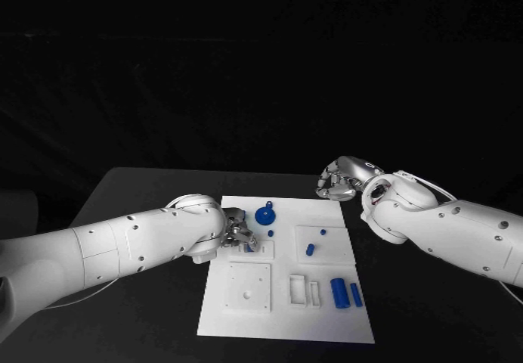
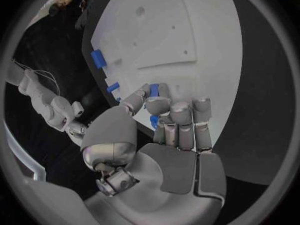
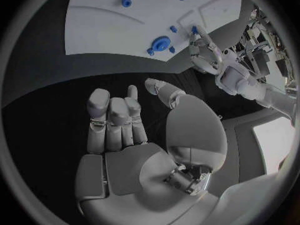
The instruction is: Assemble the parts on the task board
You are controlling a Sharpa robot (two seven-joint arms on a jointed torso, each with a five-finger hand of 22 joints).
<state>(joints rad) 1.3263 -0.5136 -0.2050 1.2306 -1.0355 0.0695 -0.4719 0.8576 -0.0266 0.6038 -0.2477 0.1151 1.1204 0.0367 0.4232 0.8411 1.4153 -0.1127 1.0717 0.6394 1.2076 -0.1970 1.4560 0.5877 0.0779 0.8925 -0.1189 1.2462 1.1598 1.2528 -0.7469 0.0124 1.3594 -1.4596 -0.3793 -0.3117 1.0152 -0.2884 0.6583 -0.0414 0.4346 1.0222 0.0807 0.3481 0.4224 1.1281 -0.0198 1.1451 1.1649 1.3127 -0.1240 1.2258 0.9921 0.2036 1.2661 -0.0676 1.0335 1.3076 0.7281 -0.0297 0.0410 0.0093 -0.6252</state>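
The white task board [image 1: 327,321] lies in the middle of the black table. My left hand [image 1: 239,236] is low over the board's left middle, its fingers curled around a small blue part [image 2: 154,91]. Beside it on the board are a blue gear [image 1: 265,217] and a small blue peg [image 1: 270,233]. My right hand [image 1: 340,181] hovers over the table just past the board's far right corner. It holds nothing, and its fingers [image 3: 115,120] are loosely bent with the thumb apart.
A short blue piece [image 1: 310,249] and a blue stud [image 1: 323,230] sit on the board's right block. Two blue cylinders [image 1: 347,293] lie side by side near the right edge. A square white plate [image 1: 249,286] and slotted holders [image 1: 304,291] fill the near part.
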